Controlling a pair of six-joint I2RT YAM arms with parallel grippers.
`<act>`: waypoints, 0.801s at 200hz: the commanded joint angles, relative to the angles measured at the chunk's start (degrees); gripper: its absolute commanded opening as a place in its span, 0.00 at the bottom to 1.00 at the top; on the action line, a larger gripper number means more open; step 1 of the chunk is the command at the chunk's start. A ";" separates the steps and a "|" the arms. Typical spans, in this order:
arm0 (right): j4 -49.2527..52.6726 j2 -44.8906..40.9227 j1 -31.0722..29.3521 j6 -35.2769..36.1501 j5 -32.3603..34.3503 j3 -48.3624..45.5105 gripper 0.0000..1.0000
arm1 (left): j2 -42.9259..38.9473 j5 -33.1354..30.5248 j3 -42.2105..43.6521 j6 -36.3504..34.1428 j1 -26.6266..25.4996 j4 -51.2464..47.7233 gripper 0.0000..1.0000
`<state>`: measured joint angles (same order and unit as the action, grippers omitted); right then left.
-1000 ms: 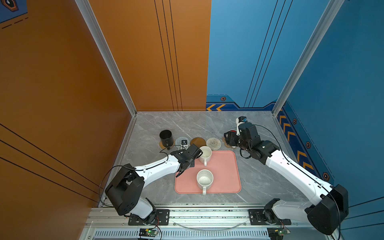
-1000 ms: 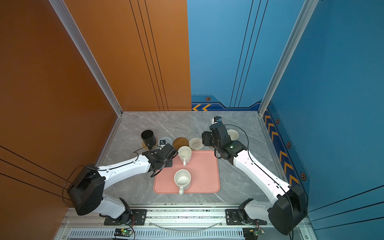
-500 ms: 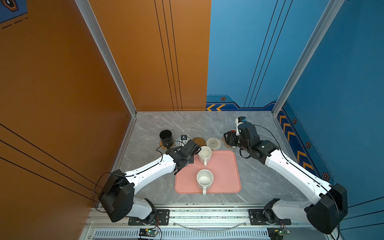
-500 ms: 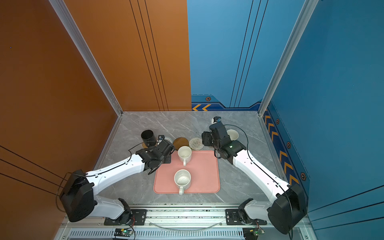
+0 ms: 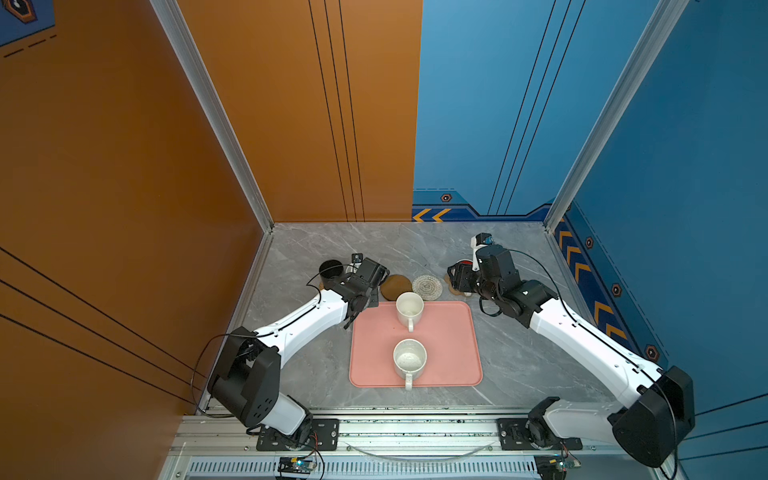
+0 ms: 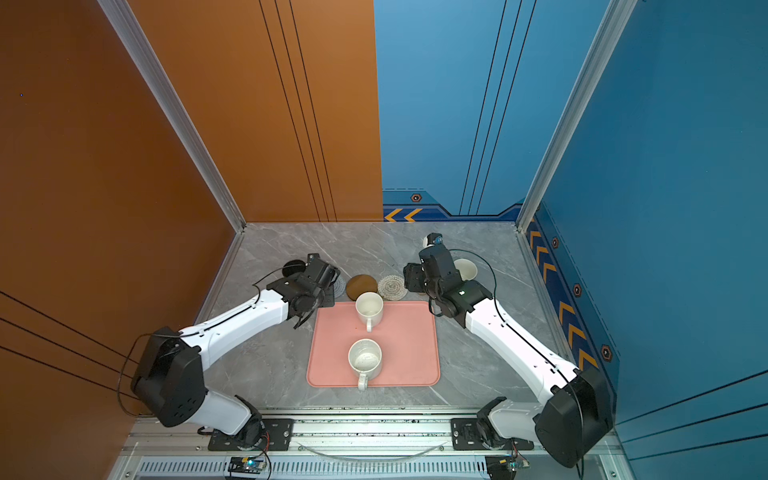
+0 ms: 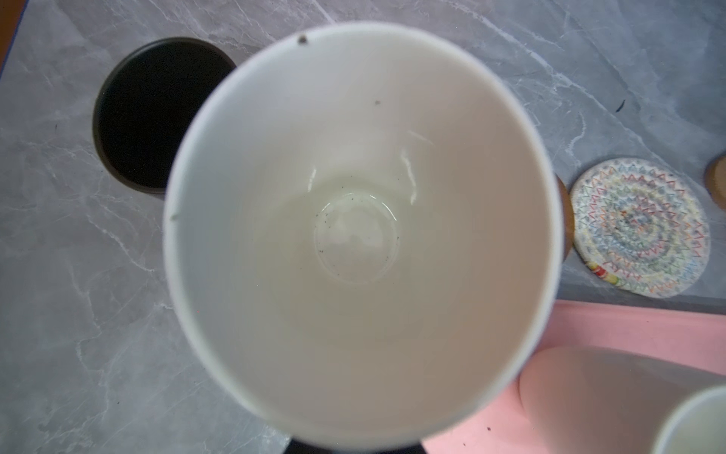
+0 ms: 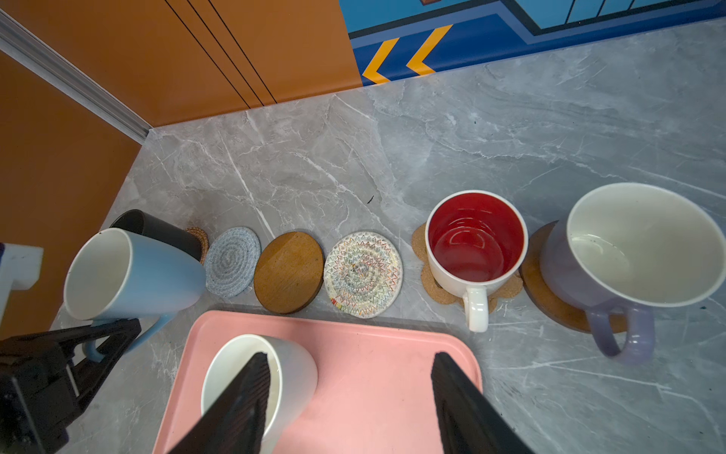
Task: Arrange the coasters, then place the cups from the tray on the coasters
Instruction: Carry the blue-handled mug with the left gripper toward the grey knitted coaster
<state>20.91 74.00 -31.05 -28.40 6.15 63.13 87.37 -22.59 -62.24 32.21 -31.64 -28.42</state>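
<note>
Holding the tilted light blue ceramic mug [image 8: 129, 275] beside the pink rectangular tray [image 8: 373, 353], the left gripper [image 8: 112, 334] should level it before lowering onto the grey woven round coaster [image 8: 232, 261] nearby; the right gripper [image 8: 349, 355] gapes empty.

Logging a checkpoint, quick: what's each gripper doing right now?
Left gripper: closed on the handle of the light blue mug.
Right gripper: open, holding nothing, over the pink tray.
</note>
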 commanded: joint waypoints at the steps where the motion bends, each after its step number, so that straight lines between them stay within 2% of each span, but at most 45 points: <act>1: -0.58 0.60 0.37 -0.07 -0.11 -0.29 0.64 | 0.86 2.41 -2.53 -2.02 1.10 5.10 0.00; 65: -0.39 0.97 0.41 0.01 -0.11 -0.27 0.64 | 5.86 4.98 -5.06 -3.45 2.97 6.47 0.00; 160: -0.28 1.75 0.53 0.15 -0.22 -0.09 0.64 | 10.25 5.52 -6.63 -3.88 4.40 6.94 0.00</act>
<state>20.91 74.94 -30.74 -28.38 6.17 63.13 96.97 -17.21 -65.54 29.34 -28.01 -24.58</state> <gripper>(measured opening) 0.641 0.152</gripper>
